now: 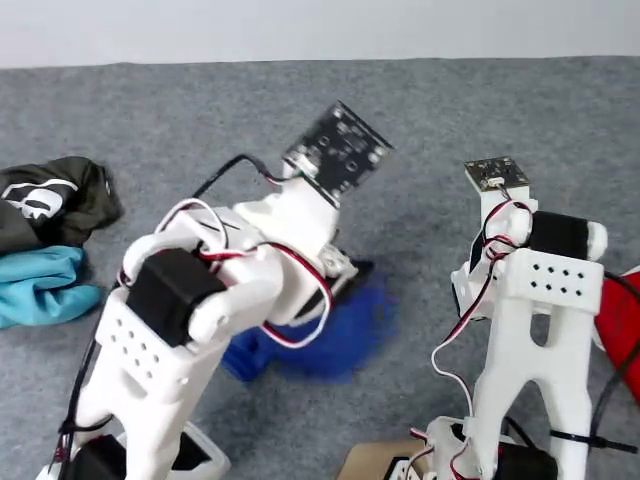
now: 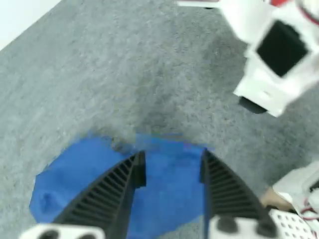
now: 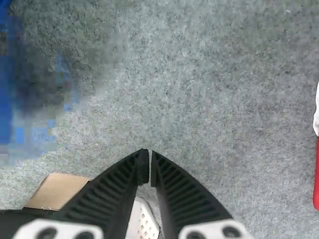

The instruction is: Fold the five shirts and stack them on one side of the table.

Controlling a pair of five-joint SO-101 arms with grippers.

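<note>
Left wrist view puts the blue shirt [image 2: 75, 179] over the grey table [image 2: 124, 64], bunched in a lump right under your left gripper [image 2: 172, 157]. Its jaws stand wide apart, with cloth showing between them and nothing pinched. You have just let the shirt go, and the left gripper is opening above it as it drops; to spread it flat next, aim for the hem rather than the middle of the lump, close on a single layer, and lift low so the rest drags out. Your right gripper [image 3: 149, 152] hangs over bare table nearby, jaws pressed together on nothing, so open it before it helps. A dark shirt [image 1: 50, 195] and a teal shirt [image 1: 40, 285] lie touching at the table's edge on the left arm's side, and a red shirt [image 1: 622, 325] lies on the right arm's side. Whether the cardboard [image 3: 55, 189] by the right arm's base is a box, I cannot tell.
</note>
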